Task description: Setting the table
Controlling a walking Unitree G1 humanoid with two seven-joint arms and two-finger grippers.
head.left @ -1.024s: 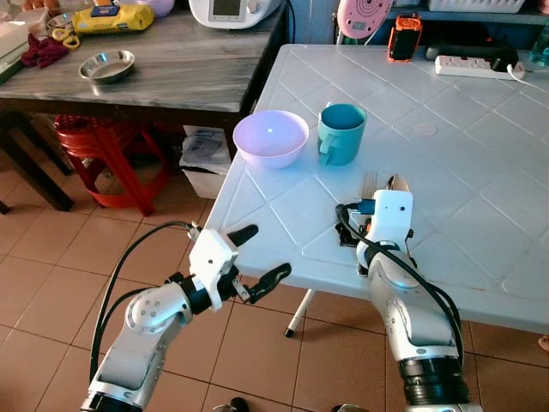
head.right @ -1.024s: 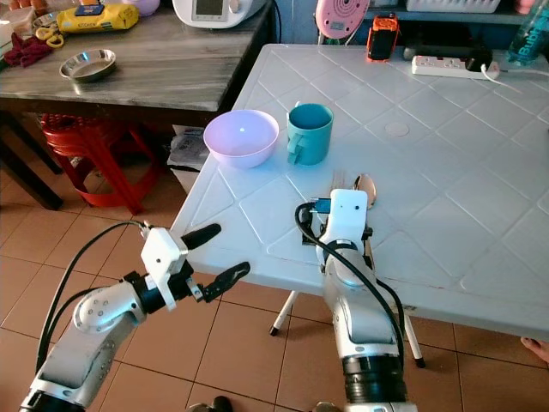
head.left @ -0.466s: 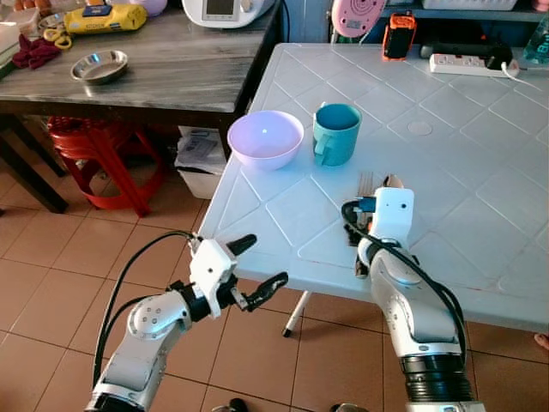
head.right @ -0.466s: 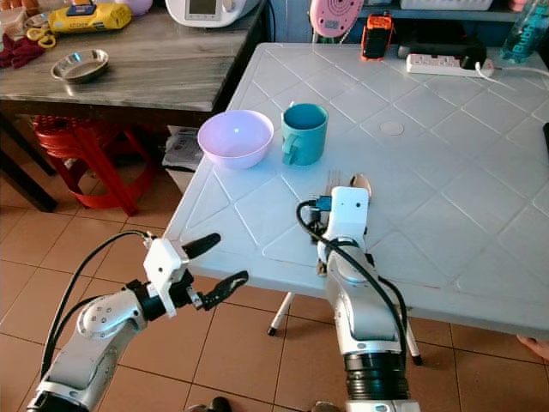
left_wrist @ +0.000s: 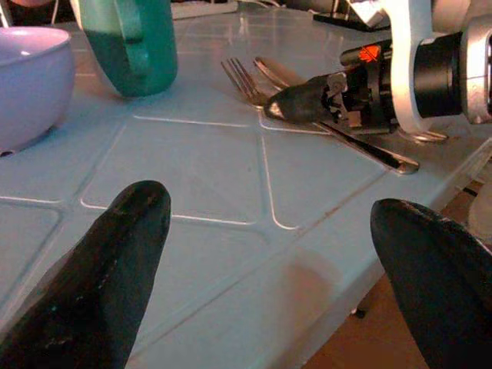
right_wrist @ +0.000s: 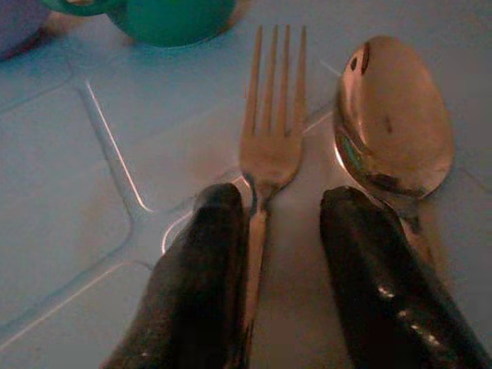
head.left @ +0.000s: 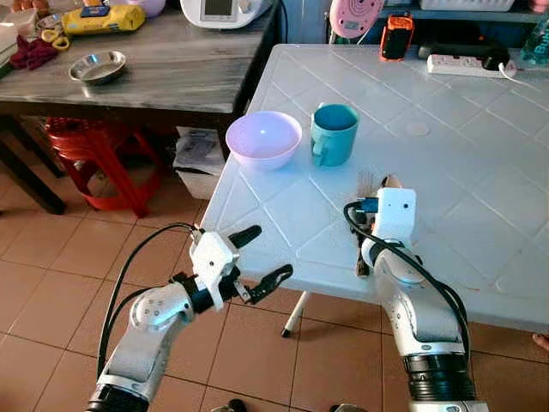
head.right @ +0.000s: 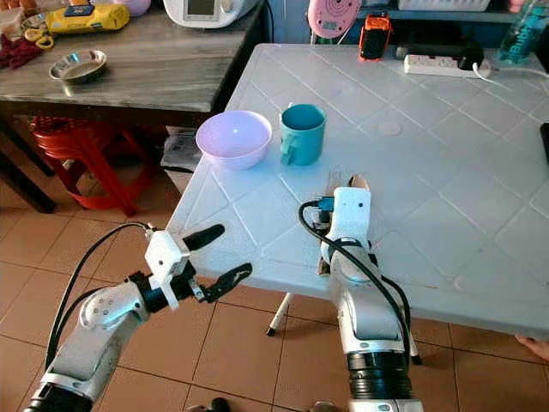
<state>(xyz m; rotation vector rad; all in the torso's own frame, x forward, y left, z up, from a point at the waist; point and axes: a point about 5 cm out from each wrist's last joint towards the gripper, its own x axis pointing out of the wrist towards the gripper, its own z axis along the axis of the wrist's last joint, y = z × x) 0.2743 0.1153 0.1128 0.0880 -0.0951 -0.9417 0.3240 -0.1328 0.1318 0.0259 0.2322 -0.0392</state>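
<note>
The fork (right_wrist: 269, 146) and spoon (right_wrist: 393, 123) are lying side by side on the white surface (head.left: 480, 154), just beside the near edge, with the teal cup (head.left: 333, 133) and purple bowl (head.left: 263, 139) near them further in. The right end effector (right_wrist: 280, 254) is resting over the cutlery handles, its fingers (right_wrist: 201, 277) parted; the fork's handle is lying against one finger and the spoon's is running under the other, so I cannot tell whether it is gripping or letting go. The left end effector (head.left: 257, 257) is hovering open, off the surface's near edge, holding nothing.

Judging by the layout, one place setting is looking nearly done: bowl, cup, fork and spoon are all grouped together. What is left seems to be freeing the right arm, and perhaps straightening the cutlery.
</note>
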